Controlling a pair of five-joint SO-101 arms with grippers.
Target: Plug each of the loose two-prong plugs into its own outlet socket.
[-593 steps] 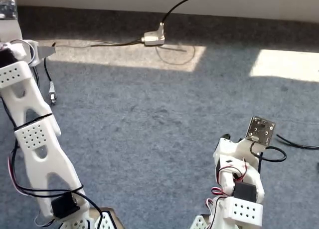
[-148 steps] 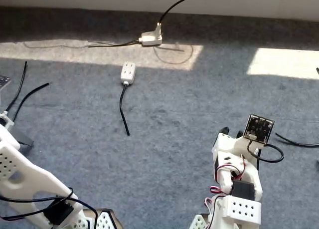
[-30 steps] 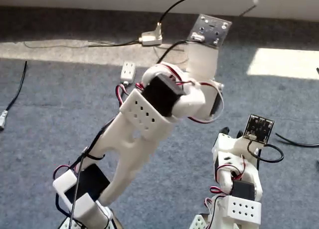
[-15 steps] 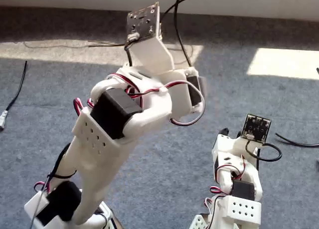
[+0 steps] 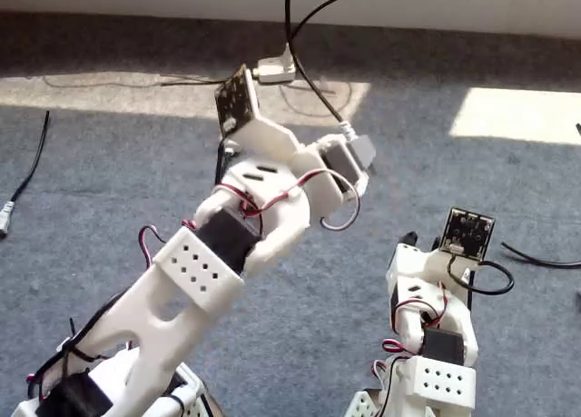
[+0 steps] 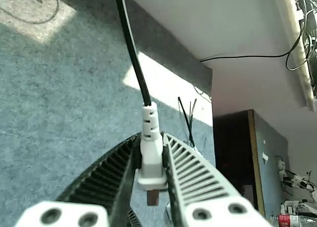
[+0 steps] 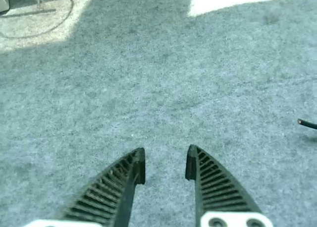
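Nearest the bases, R gripper [image 7: 165, 166] sits low over the grey carpet [image 7: 148, 64], jaws apart w/ nothing btwn them. It's in the same spot as in all 4 earlier shots, so idle. L gripper [image 6: 151, 138] is clamped on the white 2-prong plug [image 6: 151, 162], squeezing its body from both sides. A prong stub shows at the plug's near end, and the black cord [image 6: 131, 44] runs up and away. Within the last 1 s the L arm [image 5: 263, 208] has swung down and leftward over mid-carpet, carrying plug and cord in the air. Its wrist board [image 5: 234, 104] now covers the place where a small white socket block lay 4.9 s ago, so I read this as the carry twd that socket; nothing is inserted yet and prongs need lining up. At the left edge a 2nd loose plug [image 5: 5, 219] lies untouched, approx mid-depth. Farthest, by the wall, a white connector [image 5: 277, 69] w/ its cords hasn't moved
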